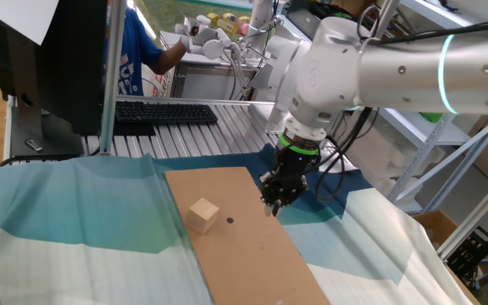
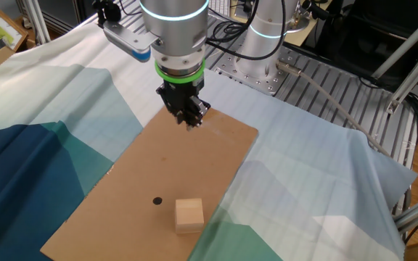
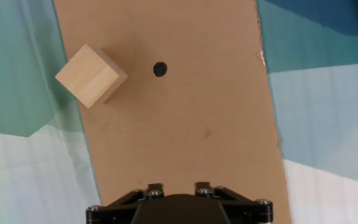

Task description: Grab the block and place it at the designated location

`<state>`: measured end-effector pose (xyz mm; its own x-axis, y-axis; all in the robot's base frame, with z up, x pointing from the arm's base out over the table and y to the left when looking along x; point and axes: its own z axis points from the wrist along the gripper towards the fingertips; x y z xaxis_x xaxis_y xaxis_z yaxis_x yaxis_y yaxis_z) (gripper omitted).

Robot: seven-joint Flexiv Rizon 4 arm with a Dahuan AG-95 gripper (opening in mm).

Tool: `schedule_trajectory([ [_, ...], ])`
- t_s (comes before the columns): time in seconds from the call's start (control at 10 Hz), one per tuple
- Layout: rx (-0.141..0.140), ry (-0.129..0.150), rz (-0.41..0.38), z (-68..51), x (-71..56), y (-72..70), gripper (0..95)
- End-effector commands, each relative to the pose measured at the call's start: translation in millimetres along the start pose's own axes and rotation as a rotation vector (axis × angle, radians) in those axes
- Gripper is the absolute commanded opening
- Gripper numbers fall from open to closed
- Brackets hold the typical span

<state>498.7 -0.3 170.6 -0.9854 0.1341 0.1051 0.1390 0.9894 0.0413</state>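
Tool [image 2: 188, 116] empty, opening unclear, well apart from block [image 2: 189, 215]. You risk nudging block off cardboard [image 2: 194, 159] edge; dot [image 2: 157, 201] close beside block.

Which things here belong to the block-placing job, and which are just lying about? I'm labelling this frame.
Job: block, black dot, cardboard, gripper.
Lying about: keyboard, blue-green cloth, monitor.
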Motion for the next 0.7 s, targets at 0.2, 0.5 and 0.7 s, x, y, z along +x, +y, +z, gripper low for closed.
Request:
schedule_trajectory([
  [0.2,-0.003,0.008,0.001,-0.1,-1.1,0.1,0.0],
  [0.5,-0.007,0.003,0.02,-0.4,-0.9,0.0,0.0],
  [0.7,-0.008,-0.003,0.029,-0.6,-0.9,0.4,0.0],
])
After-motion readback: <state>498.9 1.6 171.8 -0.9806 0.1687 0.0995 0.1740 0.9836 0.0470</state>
